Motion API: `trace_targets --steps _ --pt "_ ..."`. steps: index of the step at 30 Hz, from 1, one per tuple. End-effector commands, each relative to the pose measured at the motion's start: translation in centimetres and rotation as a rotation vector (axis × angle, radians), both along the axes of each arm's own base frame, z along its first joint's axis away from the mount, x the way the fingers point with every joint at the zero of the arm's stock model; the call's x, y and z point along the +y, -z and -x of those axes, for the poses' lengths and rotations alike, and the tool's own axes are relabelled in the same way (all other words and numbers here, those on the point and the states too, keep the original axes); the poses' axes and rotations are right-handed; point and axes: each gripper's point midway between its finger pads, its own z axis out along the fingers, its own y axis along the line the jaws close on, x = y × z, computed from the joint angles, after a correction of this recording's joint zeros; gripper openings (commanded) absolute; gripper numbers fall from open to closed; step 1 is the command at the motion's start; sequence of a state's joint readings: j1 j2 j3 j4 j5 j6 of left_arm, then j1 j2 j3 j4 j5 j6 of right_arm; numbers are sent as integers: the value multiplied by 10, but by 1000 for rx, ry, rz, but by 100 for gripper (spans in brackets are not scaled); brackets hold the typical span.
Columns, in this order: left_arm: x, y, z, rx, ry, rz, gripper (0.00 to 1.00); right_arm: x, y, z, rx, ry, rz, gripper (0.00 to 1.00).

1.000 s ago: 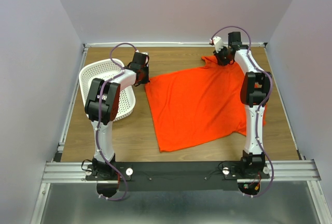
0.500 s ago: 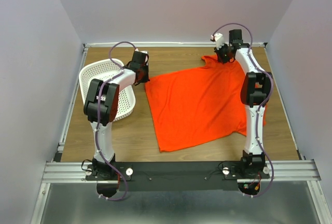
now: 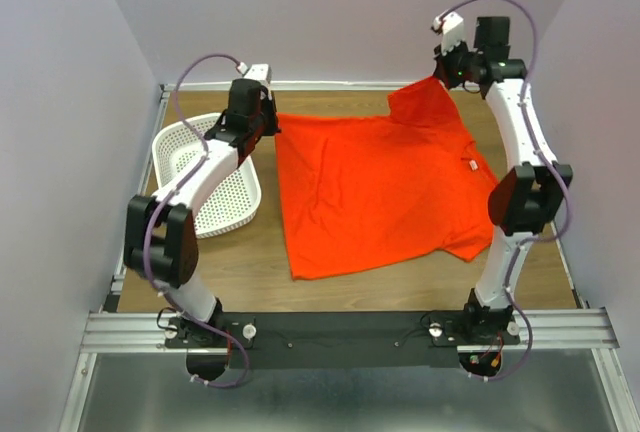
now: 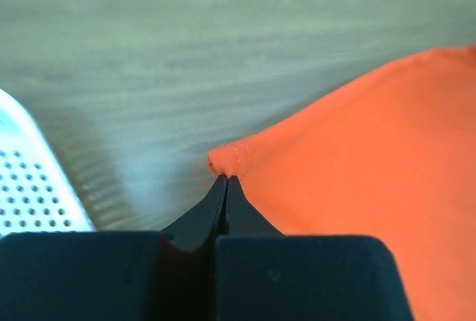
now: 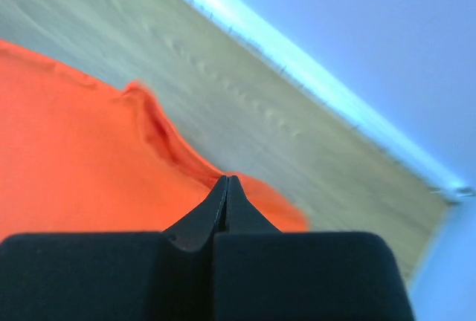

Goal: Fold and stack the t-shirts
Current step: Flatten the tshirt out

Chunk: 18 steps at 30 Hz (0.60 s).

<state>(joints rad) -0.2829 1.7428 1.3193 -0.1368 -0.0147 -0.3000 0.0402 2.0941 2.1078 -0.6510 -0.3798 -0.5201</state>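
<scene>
A white perforated basket (image 3: 230, 202) rests on the left side of the wooden table (image 3: 380, 289).

No lettering for you to read here.
You can see a small white neck label (image 3: 467, 163) on the orange-red t-shirt (image 3: 370, 192) in the top view, but it is too small to show any print. In both wrist views you see only plain cloth, with no words, numbers or signs on it.
</scene>
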Motion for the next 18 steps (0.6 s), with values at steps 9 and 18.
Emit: trace_targets --steps 9,18 --pt "41 -376 159 -906 9 316 0 -12 -343 153 -698 50 -32 1" --pt "67 -507 345 -1328 188 467 0 -26 -511 358 -1237 104 -186 1"
